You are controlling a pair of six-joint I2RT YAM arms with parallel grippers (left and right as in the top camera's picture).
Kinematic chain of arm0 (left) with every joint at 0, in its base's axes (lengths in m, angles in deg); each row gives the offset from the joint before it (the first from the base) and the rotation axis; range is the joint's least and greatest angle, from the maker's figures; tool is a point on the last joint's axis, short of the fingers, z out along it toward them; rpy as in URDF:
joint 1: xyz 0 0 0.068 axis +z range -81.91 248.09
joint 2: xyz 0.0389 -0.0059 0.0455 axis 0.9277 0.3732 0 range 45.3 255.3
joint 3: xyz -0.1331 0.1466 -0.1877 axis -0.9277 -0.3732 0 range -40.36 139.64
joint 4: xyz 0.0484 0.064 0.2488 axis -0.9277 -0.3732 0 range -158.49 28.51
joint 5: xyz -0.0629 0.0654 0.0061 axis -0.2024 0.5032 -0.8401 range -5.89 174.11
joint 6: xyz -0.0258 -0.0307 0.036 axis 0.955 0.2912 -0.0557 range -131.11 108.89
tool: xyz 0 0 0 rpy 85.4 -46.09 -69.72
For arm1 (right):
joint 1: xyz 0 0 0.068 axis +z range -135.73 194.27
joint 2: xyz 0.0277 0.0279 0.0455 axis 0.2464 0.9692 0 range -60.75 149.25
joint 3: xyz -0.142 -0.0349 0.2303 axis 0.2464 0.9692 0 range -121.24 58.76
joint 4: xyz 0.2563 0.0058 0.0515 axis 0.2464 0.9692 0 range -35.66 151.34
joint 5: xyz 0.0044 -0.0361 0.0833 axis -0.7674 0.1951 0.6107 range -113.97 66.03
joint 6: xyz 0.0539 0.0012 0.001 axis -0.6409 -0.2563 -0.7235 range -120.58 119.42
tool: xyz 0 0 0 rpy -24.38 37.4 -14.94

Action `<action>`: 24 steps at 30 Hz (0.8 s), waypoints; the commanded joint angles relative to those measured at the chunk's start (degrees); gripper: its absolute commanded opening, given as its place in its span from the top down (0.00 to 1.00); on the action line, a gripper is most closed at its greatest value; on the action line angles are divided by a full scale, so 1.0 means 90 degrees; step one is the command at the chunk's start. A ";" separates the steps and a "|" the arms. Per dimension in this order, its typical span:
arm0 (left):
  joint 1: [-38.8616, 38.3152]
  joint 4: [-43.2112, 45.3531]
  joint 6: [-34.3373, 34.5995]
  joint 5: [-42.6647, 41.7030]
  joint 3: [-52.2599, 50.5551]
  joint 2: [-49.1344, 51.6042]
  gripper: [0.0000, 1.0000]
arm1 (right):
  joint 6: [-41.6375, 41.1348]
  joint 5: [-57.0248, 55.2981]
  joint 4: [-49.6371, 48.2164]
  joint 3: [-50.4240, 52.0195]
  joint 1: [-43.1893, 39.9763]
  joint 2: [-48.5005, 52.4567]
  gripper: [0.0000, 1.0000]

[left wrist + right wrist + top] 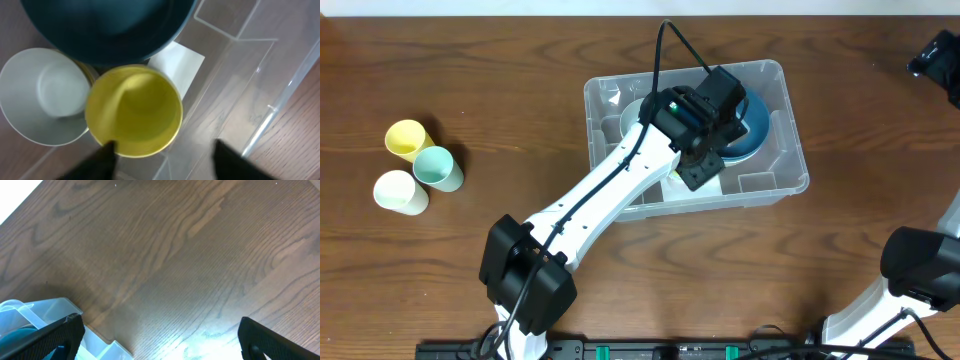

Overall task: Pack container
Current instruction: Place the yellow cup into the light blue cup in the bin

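Placement step: left tool (163, 150) open above the yellow cup (134, 111) in the container (760, 196), right tool (162, 332) open, idle; next, likely lift clear and fetch the cups (435, 168) near the desk's left edge.

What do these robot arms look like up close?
The left arm has white rounded links, bulky black joints, a black cable along it and a small green light near the wrist. The right arm matches: white link, black joint. The left gripper and right gripper have black fingers.
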 commanded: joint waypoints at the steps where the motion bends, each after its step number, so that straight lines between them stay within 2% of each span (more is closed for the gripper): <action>1: 0.0022 -0.0126 -0.0007 0.0289 -0.0012 -0.0027 0.26 | -0.0095 -0.0022 0.0015 0.0012 -0.0024 0.0051 0.01; 5: 0.0124 -0.0311 0.0500 0.1120 0.0121 -0.0255 0.25 | -0.0095 -0.0019 0.0015 0.0012 -0.0024 0.0051 0.01; 9: 0.0585 -0.0221 0.1287 0.1530 0.0199 -0.0906 0.24 | -0.0095 -0.0022 0.0015 0.0012 -0.0024 0.0051 0.01; 16: 0.2492 0.0066 0.2030 0.1540 0.0199 -0.2052 0.17 | -0.0095 -0.0022 0.0015 0.0012 -0.0024 0.0051 0.01; 21: 0.4099 0.0129 0.2178 0.1535 0.0187 -0.2013 0.17 | -0.0095 -0.0022 0.0015 0.0012 -0.0024 0.0051 0.01; 24: 0.4826 0.0073 0.2620 0.1457 0.0155 -0.1780 0.17 | -0.0095 -0.0022 0.0015 0.0012 -0.0024 0.0051 0.01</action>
